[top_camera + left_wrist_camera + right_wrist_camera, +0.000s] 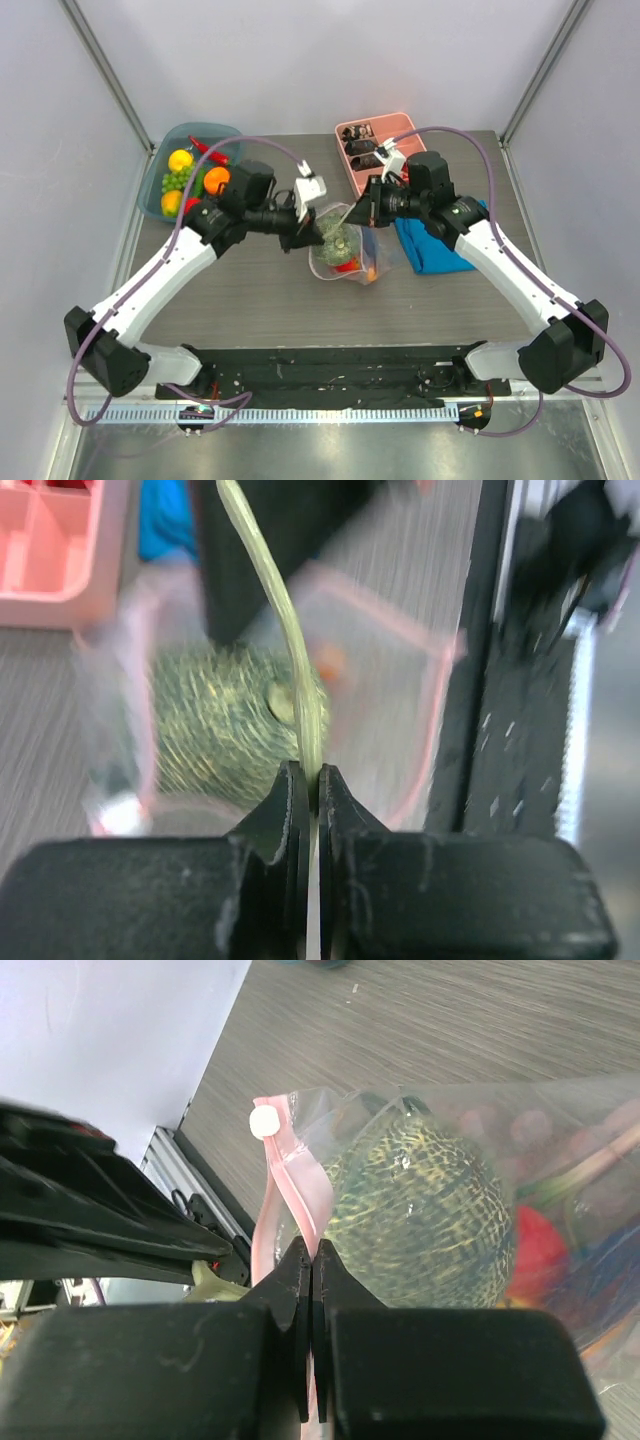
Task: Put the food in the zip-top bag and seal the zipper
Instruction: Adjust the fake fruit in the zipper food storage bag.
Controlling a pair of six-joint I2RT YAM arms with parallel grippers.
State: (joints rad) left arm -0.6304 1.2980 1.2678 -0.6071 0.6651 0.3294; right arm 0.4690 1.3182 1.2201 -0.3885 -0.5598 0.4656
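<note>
The clear zip-top bag [350, 250] lies mid-table with the green cabbage [337, 238], a red piece [345, 263] and an orange piece [372, 268] inside. My left gripper [306, 233] is shut on a thin pale green vegetable stalk over the bag's opening. The cabbage [215, 725] shows behind that stalk. My right gripper [362, 213] is shut on the pink zipper strip [300, 1175], just below the white slider [263, 1121]. The cabbage [420, 1210] and a red piece [535, 1255] show through the bag.
A blue bowl [155, 200] at the back left holds a yellow fruit [180, 160], an orange [216, 180], green grapes [176, 182] and a red chili [206, 148]. A pink divided tray [392, 124] stands at the back. A blue cloth [432, 248] lies right of the bag.
</note>
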